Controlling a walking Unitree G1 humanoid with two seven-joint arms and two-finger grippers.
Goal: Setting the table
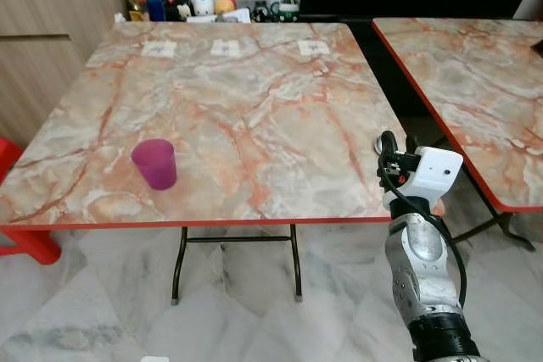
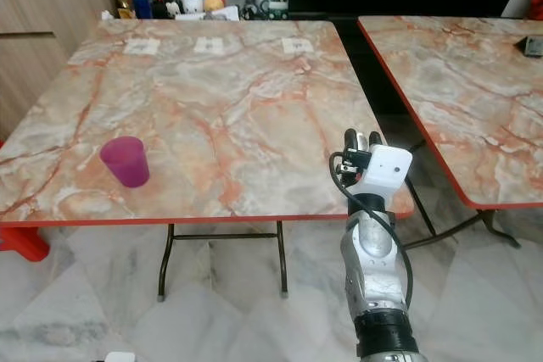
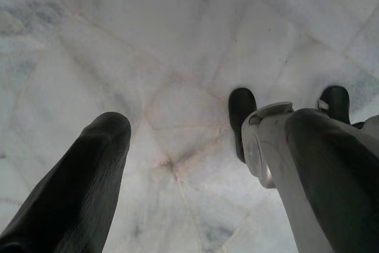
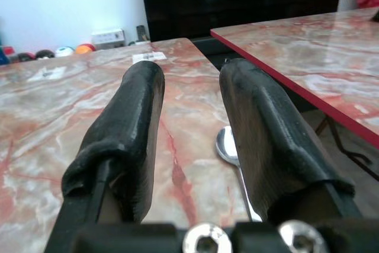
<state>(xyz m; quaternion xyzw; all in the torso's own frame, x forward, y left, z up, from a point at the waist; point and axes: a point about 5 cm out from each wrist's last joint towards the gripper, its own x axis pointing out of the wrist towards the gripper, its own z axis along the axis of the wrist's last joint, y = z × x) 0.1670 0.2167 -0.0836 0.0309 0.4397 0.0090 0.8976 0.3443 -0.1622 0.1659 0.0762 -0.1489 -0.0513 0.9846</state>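
At the near right corner of the marble table, my right gripper hovers with its fingers parted by a narrow gap, holding nothing. A metal spoon lies on the tabletop just past them. The purple cup stands upright near the near left edge. My left gripper hangs over the floor, fingers wide.

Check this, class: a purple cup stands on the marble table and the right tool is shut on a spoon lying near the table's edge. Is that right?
Not quite. The right tool is open, fingers apart, with the spoon lying free on the table beyond them; the right wrist view shows it. The cup does stand on the table.
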